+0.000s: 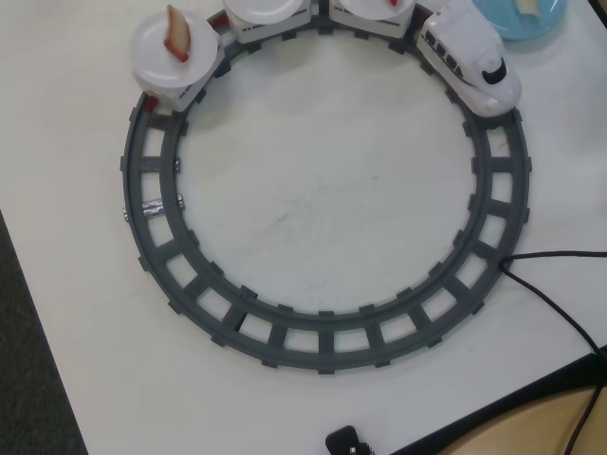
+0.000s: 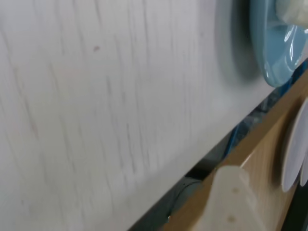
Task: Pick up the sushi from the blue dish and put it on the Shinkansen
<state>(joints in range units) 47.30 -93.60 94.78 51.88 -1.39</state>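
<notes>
In the overhead view, a white surface [image 1: 303, 199] carries a dark grey circular toy track [image 1: 152, 248] that fills most of the scene. At the far left of the ring, a round white plate [image 1: 169, 52] rides on a train car and bears a red-and-white striped sushi piece [image 1: 177, 33] standing on edge. To its right, along the far arc, two more plate-topped cars [image 1: 270, 11] are cut by the picture's top edge. Next comes the white toy Shinkansen [image 1: 471, 61] with its rounded nose and black windscreen, sitting on the far right of the track with its nose pointing toward the near right. Just beyond it, in the far right corner, lies the round light-blue dish [image 1: 517, 24], close to the train but apart from it, with the pale cream sushi [image 1: 528, 7] lying on it, mostly cropped. A black cable [image 1: 555, 289] runs from the track's right side to the near right edge.

In the wrist view, blurred, the white surface takes up the left; the blue dish [image 2: 269, 53] shows at the far right with the pale sushi [image 2: 293, 12] on it. A cream-coloured finger [image 2: 233, 202] shows at the bottom right; whether the fingers are released or clenched I cannot tell.
</notes>
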